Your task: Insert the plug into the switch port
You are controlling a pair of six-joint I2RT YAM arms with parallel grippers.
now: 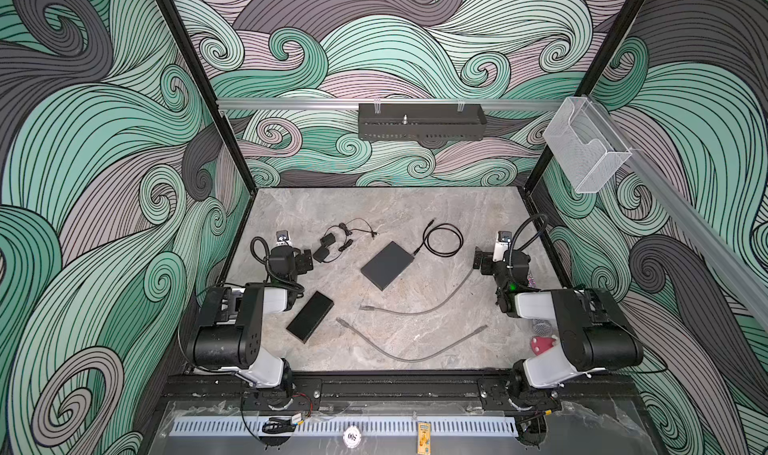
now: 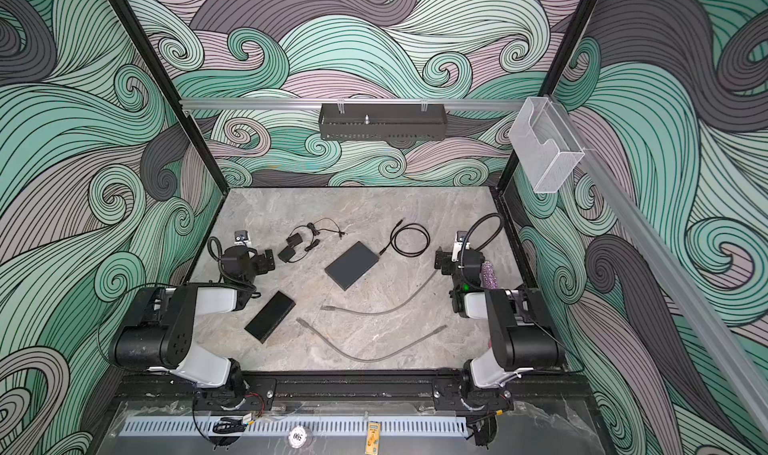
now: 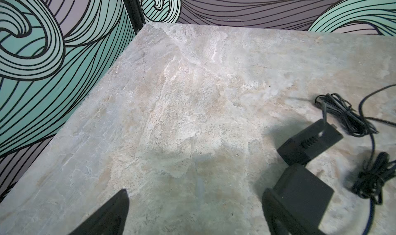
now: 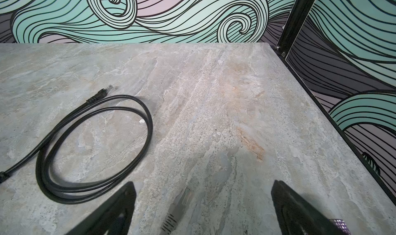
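Released and empty: left gripper (image 3: 192, 214) and right gripper (image 4: 203, 212); switch (image 1: 310, 316) untouched near the left arm.
The left jaws stand wide over bare marble table (image 3: 171, 94), 2 black power adapters (image 3: 308, 143) just beside one finger. The right jaws spread likewise, a grey plug (image 4: 177, 210) lying on the table between the fingers in the wrist view. In both top views the switch, a narrow black box, lies flat, its port not discernible; 2 grey cables (image 1: 415, 312) trail between it and the right arm, a dark-grey square box (image 1: 387, 265) and coiled black cable (image 1: 442, 239) farther back.
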